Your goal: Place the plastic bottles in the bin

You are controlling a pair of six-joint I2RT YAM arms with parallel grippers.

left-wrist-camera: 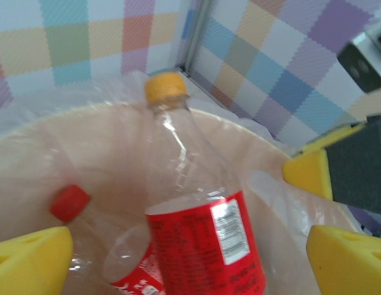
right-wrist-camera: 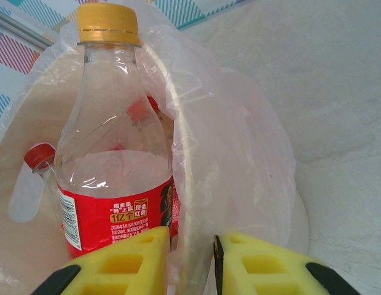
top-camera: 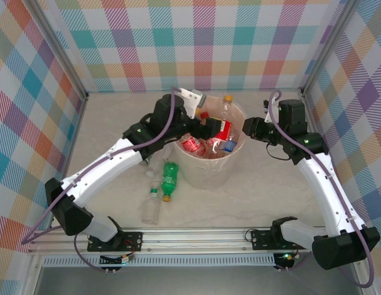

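The pale bin [top-camera: 206, 175] with a clear liner stands mid-table and holds several plastic bottles. A red-labelled bottle with an orange cap [top-camera: 225, 117] leans upright inside it, also seen in the left wrist view [left-wrist-camera: 203, 246] and the right wrist view [right-wrist-camera: 110, 160]. My left gripper [top-camera: 206, 125] hangs over the bin's left side, open, its yellow fingers [left-wrist-camera: 31, 261] wide on either side of that bottle and clear of it. My right gripper [right-wrist-camera: 193, 258] is shut on the bin's right rim [right-wrist-camera: 190, 184] and liner. A red-capped bottle [left-wrist-camera: 70, 203] lies lower in the bin.
On the table left of the bin lie a green bottle [top-camera: 170, 178], a clear bottle [top-camera: 152, 208] and another clear one [top-camera: 151, 163] partly under my left arm. Checked walls close in the back and both sides.
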